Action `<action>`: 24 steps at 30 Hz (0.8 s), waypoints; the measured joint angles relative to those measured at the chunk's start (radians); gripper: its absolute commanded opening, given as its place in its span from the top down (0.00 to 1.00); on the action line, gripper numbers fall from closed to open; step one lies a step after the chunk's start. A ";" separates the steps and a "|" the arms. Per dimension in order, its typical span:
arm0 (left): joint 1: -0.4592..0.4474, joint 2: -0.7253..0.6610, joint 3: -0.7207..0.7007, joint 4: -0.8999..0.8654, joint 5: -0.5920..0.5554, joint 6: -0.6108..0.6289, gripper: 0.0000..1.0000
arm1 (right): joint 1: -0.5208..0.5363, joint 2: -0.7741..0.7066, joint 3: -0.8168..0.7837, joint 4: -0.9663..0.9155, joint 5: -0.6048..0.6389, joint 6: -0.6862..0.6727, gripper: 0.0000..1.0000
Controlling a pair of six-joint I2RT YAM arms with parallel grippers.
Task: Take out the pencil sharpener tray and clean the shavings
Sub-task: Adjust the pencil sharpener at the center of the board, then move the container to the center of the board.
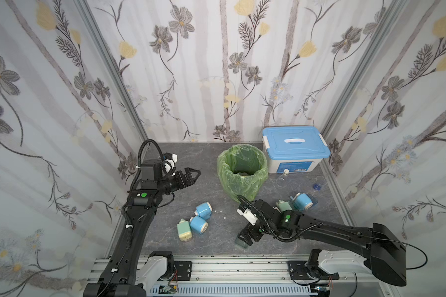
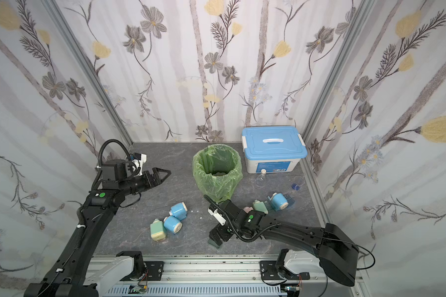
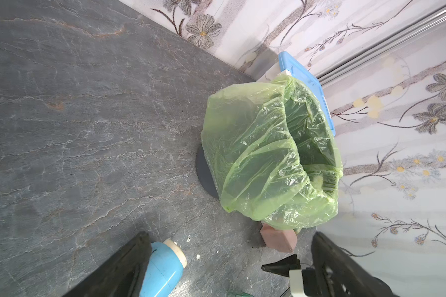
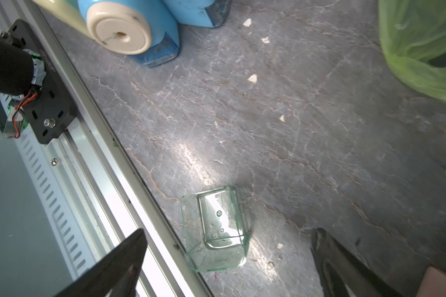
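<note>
A clear greenish pencil sharpener tray lies loose on the grey table near its front edge, also visible in both top views. My right gripper hovers just over it, open, with the tray between the spread fingers and not gripped. Whitish shavings are scattered on the table between the tray and the bin. My left gripper hangs open and empty, left of the bin. Two blue sharpeners and a pale green one lie together at front centre.
A bin lined with a green bag stands at centre back, next to a white box with a blue lid. Another blue sharpener, a green one and a pink one lie right of the bin. A small clear bottle stands before the box.
</note>
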 measured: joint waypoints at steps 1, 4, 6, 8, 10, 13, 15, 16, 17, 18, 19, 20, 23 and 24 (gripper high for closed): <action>0.001 0.000 -0.001 0.002 0.002 -0.002 0.00 | 0.009 0.010 0.001 0.002 -0.003 -0.004 0.00; 0.002 0.000 -0.003 0.003 0.006 -0.002 0.00 | 0.037 0.047 0.033 -0.010 -0.003 -0.016 0.00; 0.003 0.000 -0.003 0.003 0.008 -0.002 0.00 | 0.054 0.071 0.055 -0.005 -0.003 -0.031 0.00; 0.003 0.000 -0.004 0.005 0.010 -0.003 0.00 | 0.071 0.098 0.067 -0.008 -0.003 -0.042 0.00; 0.005 0.000 -0.005 0.006 0.010 -0.003 0.00 | 0.086 0.127 0.078 -0.014 -0.003 -0.049 0.00; 0.005 0.000 -0.007 0.007 0.010 -0.003 0.00 | 0.096 0.154 0.084 -0.014 -0.002 -0.055 0.00; 0.005 0.000 -0.009 0.010 0.012 -0.004 0.00 | 0.098 0.163 0.084 -0.017 0.002 -0.056 0.00; 0.005 0.000 -0.010 0.010 0.013 -0.007 0.00 | 0.099 0.165 0.084 -0.020 0.007 -0.056 0.00; 0.005 0.000 -0.010 0.010 0.013 -0.007 0.00 | 0.101 0.169 0.084 -0.021 0.010 -0.056 0.00; 0.005 0.000 -0.010 0.010 0.014 -0.007 0.00 | 0.101 0.179 0.084 -0.018 0.010 -0.056 0.00; 0.005 0.000 -0.010 0.011 0.014 -0.007 0.00 | 0.102 0.196 0.084 -0.015 0.014 -0.056 0.00; 0.005 0.000 -0.010 0.011 0.014 -0.007 0.00 | 0.103 0.205 0.082 -0.021 0.019 -0.057 0.00; 0.006 0.000 -0.010 0.016 0.017 -0.014 0.00 | 0.103 0.220 0.075 -0.027 0.023 -0.064 0.02; 0.006 0.000 -0.010 0.017 0.018 -0.015 0.00 | 0.103 0.223 0.073 -0.026 0.023 -0.066 0.03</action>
